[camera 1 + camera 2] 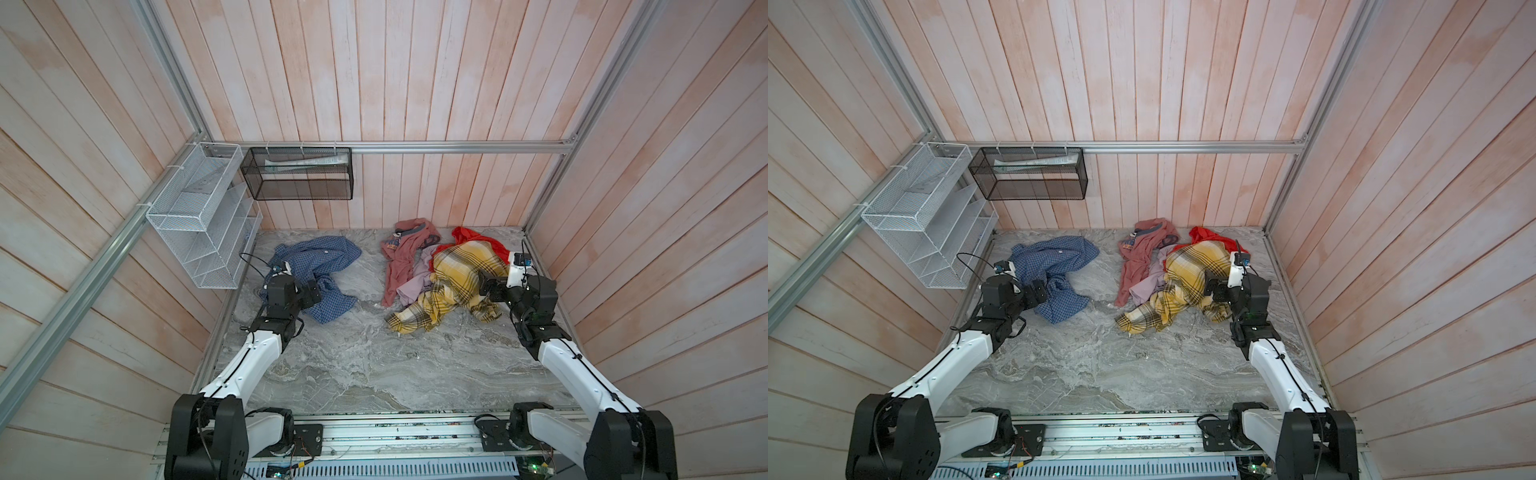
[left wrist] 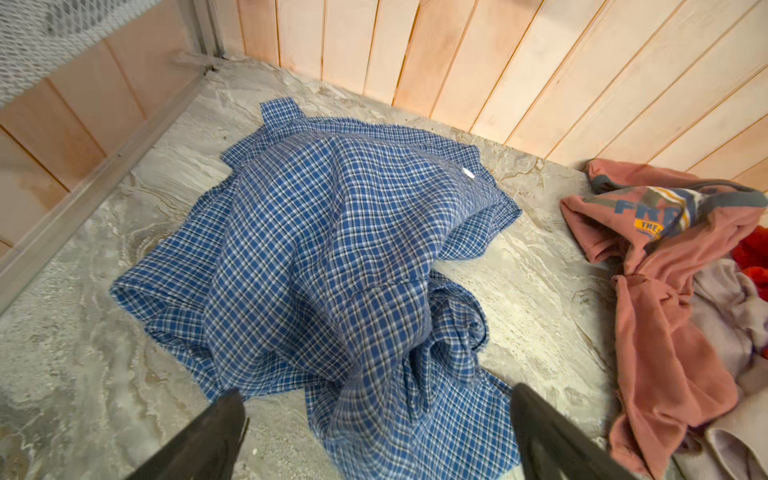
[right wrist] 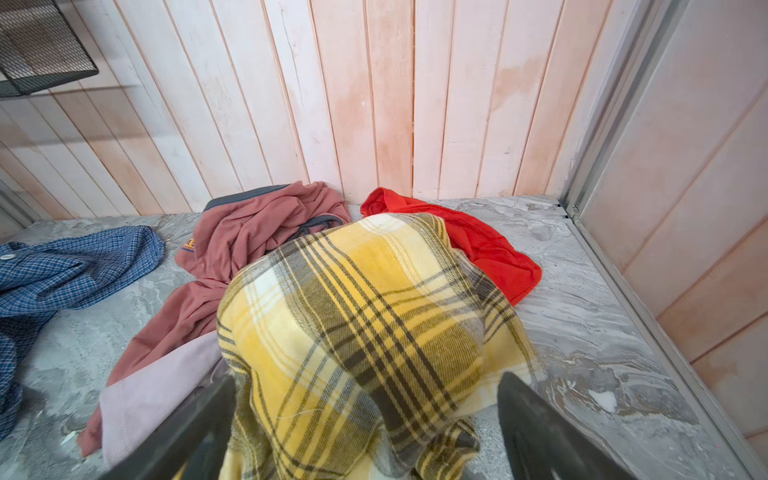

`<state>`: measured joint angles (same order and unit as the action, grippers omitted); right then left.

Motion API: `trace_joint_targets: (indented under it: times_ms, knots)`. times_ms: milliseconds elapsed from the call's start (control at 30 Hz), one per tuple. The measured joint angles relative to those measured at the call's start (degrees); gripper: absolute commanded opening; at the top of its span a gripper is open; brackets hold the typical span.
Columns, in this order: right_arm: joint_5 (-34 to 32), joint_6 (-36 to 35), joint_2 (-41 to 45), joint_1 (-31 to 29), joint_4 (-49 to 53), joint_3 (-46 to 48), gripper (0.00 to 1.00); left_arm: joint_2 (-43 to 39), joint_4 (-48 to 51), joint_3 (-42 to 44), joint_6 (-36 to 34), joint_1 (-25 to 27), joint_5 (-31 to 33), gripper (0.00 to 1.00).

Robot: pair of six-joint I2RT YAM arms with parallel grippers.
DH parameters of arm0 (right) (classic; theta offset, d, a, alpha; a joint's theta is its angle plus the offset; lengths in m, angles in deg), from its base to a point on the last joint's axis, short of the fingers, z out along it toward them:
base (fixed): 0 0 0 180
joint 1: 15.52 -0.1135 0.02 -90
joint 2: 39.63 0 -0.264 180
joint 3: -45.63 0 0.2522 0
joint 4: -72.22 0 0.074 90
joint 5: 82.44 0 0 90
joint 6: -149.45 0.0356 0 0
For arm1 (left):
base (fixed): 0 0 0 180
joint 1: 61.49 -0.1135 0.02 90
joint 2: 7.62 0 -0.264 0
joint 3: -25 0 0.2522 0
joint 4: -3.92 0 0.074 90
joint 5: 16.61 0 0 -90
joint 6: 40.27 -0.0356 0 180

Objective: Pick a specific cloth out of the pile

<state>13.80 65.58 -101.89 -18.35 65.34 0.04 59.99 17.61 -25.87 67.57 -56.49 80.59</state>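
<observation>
Left end effector (image 2: 376, 395) hangs spread wide, gripping nothing, and right below and just ahead of it lies the blue checked shirt (image 2: 332, 232), crumpled on the marble surface (image 1: 374, 365) with a white button (image 2: 468, 174) showing. One fold of the shirt runs between the two fingers (image 2: 212, 436), but neither presses on it as far as I can see.

Over on the other side, the right end effector (image 3: 368, 380) is spread open too, hovering at the pile (image 1: 440, 274). The yellow plaid cloth (image 3: 365, 316) is humped up between its fingers and not pinched. Beyond that cloth sit the pink garment (image 3: 249, 232), a red piece (image 3: 478, 245) and a lilac piece (image 3: 166, 386).

In both top views a bare strip of surface separates shirt from pile, so the shirt sits well apart from the right end effector. My read: the picking-out is as good as done, and this is the letting-go step. Next move, I'd judge, calls for lifting both arms straight up and back, keeping the fingers wide so no fold snags and drags the shirt toward the pile.
</observation>
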Motion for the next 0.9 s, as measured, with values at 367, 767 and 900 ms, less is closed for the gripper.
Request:
trace_joint_targets:
  times_ms: [367, 767, 900]
  knots:
    - [-4.90, 1.77, 0.00, 1.16, -7.78, 5.57, 0.98, 8.76, -6.08, -3.41, -8.28, 11.02, 6.88, 1.00]
    - [-7.87, -0.66, -3.04, 4.17, -23.98, 19.39, 0.98, 3.17, -24.09, 10.69, -15.39, 15.26, 12.66, 1.00]
    - [-7.93, -1.38, -7.74, 4.20, -33.92, 23.89, 0.98, 0.55, -31.10, 15.37, -18.12, 13.94, 13.25, 1.00]
